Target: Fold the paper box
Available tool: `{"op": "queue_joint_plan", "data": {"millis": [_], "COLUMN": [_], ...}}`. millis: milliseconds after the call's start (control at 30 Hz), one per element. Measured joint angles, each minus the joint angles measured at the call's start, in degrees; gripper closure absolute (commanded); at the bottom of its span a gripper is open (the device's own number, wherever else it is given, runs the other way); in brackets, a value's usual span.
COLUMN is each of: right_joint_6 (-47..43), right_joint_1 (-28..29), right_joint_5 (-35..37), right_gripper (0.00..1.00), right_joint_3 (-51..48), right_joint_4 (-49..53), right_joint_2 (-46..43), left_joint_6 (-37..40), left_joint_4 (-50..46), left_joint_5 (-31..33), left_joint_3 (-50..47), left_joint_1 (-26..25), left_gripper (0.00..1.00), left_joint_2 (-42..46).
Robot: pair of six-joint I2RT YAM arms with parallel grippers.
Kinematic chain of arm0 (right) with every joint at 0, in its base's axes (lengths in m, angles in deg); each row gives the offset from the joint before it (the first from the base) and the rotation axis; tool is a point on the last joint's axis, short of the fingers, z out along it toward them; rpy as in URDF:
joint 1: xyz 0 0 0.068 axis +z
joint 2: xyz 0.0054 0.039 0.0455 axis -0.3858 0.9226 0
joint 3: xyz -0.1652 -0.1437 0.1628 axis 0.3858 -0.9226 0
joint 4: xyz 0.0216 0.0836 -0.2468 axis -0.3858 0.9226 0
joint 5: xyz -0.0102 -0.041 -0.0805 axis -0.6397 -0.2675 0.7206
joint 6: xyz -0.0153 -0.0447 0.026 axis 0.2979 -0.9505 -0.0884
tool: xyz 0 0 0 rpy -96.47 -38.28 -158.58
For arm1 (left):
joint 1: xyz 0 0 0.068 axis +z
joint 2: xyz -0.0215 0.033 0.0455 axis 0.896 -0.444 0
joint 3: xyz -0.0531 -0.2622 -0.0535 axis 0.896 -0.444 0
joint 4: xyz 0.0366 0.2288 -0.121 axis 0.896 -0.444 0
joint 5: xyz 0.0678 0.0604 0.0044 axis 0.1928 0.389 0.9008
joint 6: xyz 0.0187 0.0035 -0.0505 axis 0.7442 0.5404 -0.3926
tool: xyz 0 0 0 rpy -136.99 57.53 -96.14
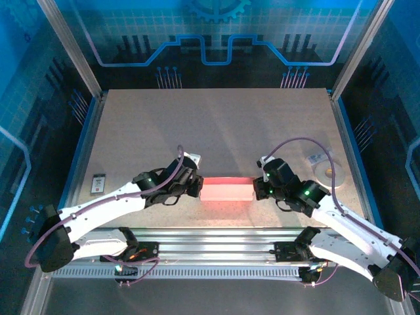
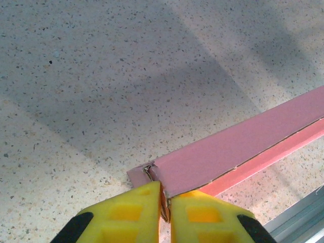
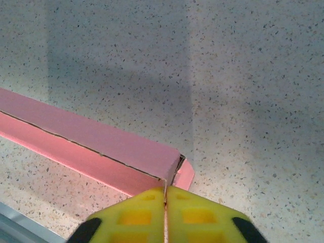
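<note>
- Near the front edge of the table [image 1: 216,125], you have the paper box [image 1: 226,189] held up above it, in the middle between your two arms.
- It is a long pink bar, folded up, and its long side runs from left to right.
- Your left gripper [image 1: 195,186] is at the left end of the paper box, and your right gripper [image 1: 257,187] is at the right end.
- From the left wrist, you see the two yellow fingers [image 2: 134,215] pulled almost together. A thin bit of the pink end sits in the small gap, so the left gripper is pinching the paper box there.
- A little pink flap [image 2: 137,177] pokes out in the air beside that end.
- From the right wrist, you see the yellow fingers [image 3: 195,212] pressed tight together, with just a thin line between them.
- Their tips touch the corner of the paper box. You cannot tell if any card is caught between them.
- A small pink flap [image 3: 185,174] sticks out at this end too, and a dark seam [image 3: 76,143] runs along the top of the paper box.
- Far to the right on the table lies a white tape roll [image 1: 326,172], well apart from the paper box.
- Far to the left lies a small dark card [image 1: 98,182].
- A metal rail [image 1: 216,239] runs along the table's front edge, just in front of the paper box.
</note>
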Motion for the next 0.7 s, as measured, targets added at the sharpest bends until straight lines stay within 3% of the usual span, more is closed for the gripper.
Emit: {"op": "queue_joint_plan", "data": {"millis": [133, 500, 567, 700], "right_joint_6": [0.68, 0.11, -0.07, -0.22], "right_joint_1": [0.0, -1.79, -2.47, -3.61], "right_joint_5": [0.04, -5.2, -6.78, -9.35], "right_gripper": [0.7, 0.6, 0.6, 0.7], "right_joint_3": [-0.02, 3.96, 5.55, 8.2], "right_joint_4": [1.49, 5.86, 5.92, 5.64], "right_joint_2": [-0.72, -4.7, -4.81, -4.35], "left_joint_6": [-0.02, -0.04, -0.04, -0.04], "left_joint_4": [0.35, 0.76, 1.16, 2.08], "left_joint_5": [0.44, 0.7, 0.85, 0.85], "left_joint_3": [-1.14, -1.22, -1.22, -1.16], "left_joint_1": [-0.68, -1.57, -1.77, -2.16], "left_gripper": [0.86, 0.86, 0.86, 0.86], "left_joint_2": [1.33, 1.22, 0.92, 0.28]}}
